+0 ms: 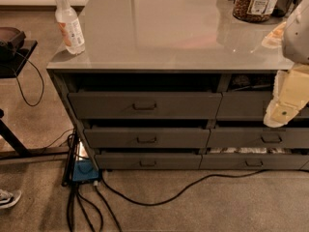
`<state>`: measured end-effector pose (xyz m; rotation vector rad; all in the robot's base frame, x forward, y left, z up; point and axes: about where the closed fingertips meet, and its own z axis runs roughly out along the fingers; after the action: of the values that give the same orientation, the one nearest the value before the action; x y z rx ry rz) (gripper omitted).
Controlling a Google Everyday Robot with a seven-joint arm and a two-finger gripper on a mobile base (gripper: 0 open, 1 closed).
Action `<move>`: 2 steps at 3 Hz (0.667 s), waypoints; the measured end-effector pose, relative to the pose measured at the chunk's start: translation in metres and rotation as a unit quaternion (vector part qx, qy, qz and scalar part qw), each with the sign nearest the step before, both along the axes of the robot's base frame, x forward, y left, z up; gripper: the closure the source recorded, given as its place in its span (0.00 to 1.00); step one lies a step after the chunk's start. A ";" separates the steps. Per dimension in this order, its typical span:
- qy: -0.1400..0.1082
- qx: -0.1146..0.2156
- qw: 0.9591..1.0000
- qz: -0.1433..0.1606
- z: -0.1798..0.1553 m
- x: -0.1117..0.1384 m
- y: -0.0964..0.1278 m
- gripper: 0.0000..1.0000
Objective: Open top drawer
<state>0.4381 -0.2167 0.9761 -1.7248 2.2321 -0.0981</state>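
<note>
The top drawer (145, 105) is the tallest dark grey front of the left three-drawer stack, under the grey countertop (164, 33). Its small bar handle (145, 106) sits at the centre. A dark gap shows above the front. My gripper (280, 112), cream-coloured, hangs at the right edge of the view, in front of the other stack's upper drawer (246, 105). It is well right of the top drawer's handle and apart from it.
Two shallower drawers (146, 139) lie below the top one. A clear bottle (69, 23) stands on the counter's left corner and a jar (256, 1) at the back right. Cables (159, 197) and a blue box (84, 170) lie on the carpet. A black stand (14, 52) is at the left.
</note>
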 end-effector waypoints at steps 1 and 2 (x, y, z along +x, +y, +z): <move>0.000 0.000 1.000 0.000 0.000 0.000 0.000 0.00; -0.033 -0.009 0.999 0.007 -0.011 0.024 0.003 0.00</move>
<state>0.4626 -0.2132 0.9650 -1.7211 2.1778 -0.1705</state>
